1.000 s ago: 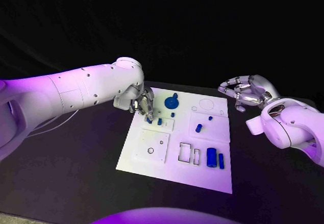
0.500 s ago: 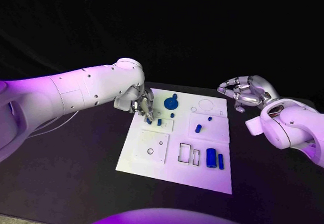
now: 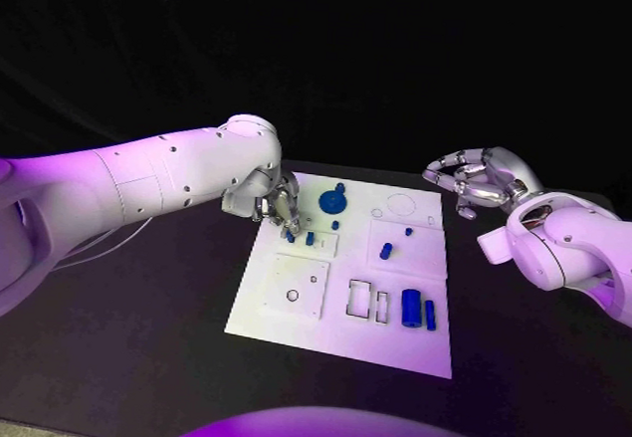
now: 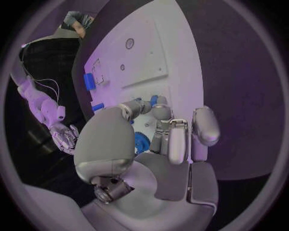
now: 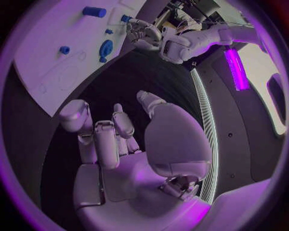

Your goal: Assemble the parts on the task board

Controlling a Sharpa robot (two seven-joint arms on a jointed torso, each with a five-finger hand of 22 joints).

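My left hand (image 3: 271,202) is down at the task board's (image 3: 299,322) far-left corner, fingertips (image 4: 155,103) at a small blue part (image 3: 289,234) there, probably to seat it. Whether it's actually gripped I can't tell; the fingers hide it. My right hand (image 3: 480,179) hovers off the board's far-right corner, fingers curled, holding nothing, kept clear. Other blue parts (image 3: 413,305) lie on the board.

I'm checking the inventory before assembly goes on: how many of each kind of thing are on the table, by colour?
Blue parts: 9 that can be made out in the head view
White task board: 1
Silver hands (left hand, right hand): 2
Total: 12
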